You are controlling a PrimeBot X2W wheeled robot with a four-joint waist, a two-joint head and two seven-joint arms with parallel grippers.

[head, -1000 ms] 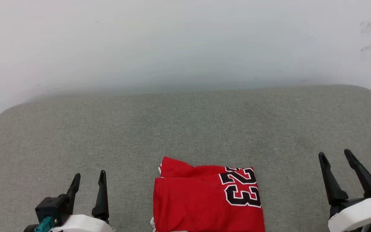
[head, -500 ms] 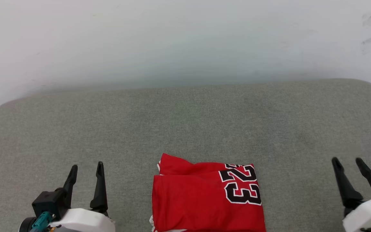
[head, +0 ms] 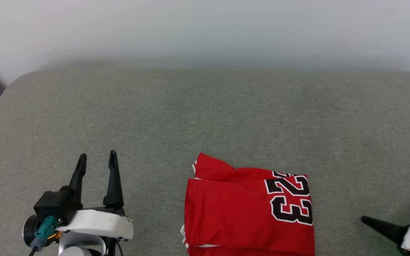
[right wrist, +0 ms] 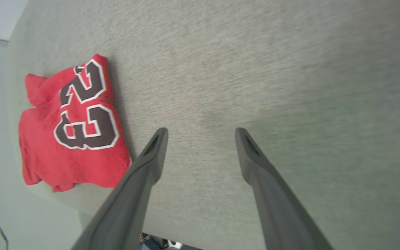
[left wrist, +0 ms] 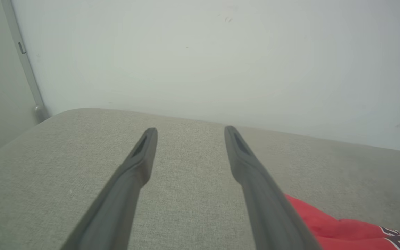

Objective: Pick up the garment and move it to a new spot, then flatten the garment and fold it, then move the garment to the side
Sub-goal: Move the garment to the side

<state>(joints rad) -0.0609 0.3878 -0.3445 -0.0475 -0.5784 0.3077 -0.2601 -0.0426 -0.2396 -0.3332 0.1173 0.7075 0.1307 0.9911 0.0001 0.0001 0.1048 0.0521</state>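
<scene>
- Presently, the garment (head: 247,213) is laid folded into a compact red rectangle on the grey cushion (head: 205,113), close to the cushion's near edge.
- Black numerals (head: 292,204) with white outlines, reading 23, are displayed on the right part of the garment's top layer.
- A crumpled red fold is raised along the garment's far edge, and a strip of white trim (head: 184,237) is exposed at the garment's near left corner.
- The left gripper (head: 97,155) is positioned to the left of the garment, apart from it, with its fingers directed away from the robot.
- The left gripper's fingers are spread wide and nothing is held between them; bare cushion fabric is seen in the gap in the left wrist view.
- The right gripper (right wrist: 201,131) is positioned to the right of the garment, clear of the cloth.
- The right gripper's fingers are likewise parted, with no object gripped; one dark finger (head: 383,227) is directed toward the garment in the head view.
- A pale wall (head: 205,32) is located beyond the garment, behind the cushion's far edge.
</scene>
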